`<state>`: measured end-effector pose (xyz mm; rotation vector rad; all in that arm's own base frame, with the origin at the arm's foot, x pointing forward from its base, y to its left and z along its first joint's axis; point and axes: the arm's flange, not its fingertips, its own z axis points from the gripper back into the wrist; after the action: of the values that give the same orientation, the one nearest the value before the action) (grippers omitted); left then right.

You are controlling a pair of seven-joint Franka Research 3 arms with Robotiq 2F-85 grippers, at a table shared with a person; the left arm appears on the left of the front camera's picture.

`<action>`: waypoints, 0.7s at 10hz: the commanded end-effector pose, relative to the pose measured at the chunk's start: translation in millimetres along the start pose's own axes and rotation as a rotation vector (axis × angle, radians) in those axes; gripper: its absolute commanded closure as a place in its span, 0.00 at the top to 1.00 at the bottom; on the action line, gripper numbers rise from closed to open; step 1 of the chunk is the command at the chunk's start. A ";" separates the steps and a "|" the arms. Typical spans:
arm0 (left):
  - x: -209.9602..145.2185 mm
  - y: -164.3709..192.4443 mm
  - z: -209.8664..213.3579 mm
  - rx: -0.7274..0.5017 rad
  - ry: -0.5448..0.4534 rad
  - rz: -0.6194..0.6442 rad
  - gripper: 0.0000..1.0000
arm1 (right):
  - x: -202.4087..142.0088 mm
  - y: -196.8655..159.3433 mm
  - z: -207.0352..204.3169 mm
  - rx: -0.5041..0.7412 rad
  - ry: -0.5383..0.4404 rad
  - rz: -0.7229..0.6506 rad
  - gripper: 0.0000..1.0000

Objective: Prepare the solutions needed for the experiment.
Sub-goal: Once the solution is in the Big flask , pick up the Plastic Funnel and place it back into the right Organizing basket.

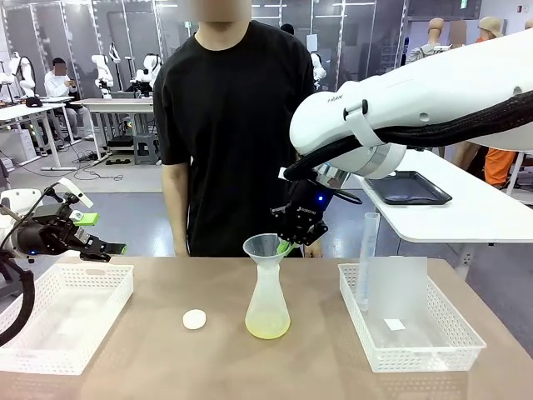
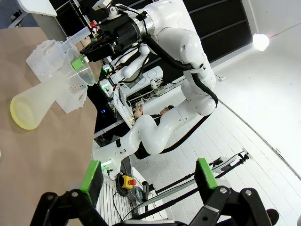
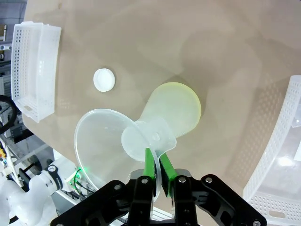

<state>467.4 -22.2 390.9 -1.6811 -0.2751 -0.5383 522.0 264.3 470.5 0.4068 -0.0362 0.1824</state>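
**Right gripper pinches funnel rim above the solution**

Well left of the frosted conical flask (image 1: pixel 267 292), the left gripper (image 1: pixel 102 233) hangs wide open and empty. The pale yellow solution (image 1: pixel 267 327) pools in the bottom of the upright flask. Directly above it, the right gripper (image 1: pixel 287 247) is clamped on the far-right rim of the clear funnel (image 1: pixel 263 245), so any lift likely runs straight up.

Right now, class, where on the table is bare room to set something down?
Free: between the left white perforated basket and the small white round cap; between the frosted conical flask and the right white perforated basket; the brown table's near strip. Crowded: above the flask, where the right gripper is shut on the clear funnel.
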 end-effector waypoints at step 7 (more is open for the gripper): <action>0.9 -1.1 -0.2 -0.001 -0.002 -0.004 1.00 | -7.2 -0.5 25.3 0.093 -0.042 0.032 0.00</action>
<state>467.4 -22.2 390.9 -1.6811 -0.2751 -0.5383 519.6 260.2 488.9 0.4662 -0.0581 0.1802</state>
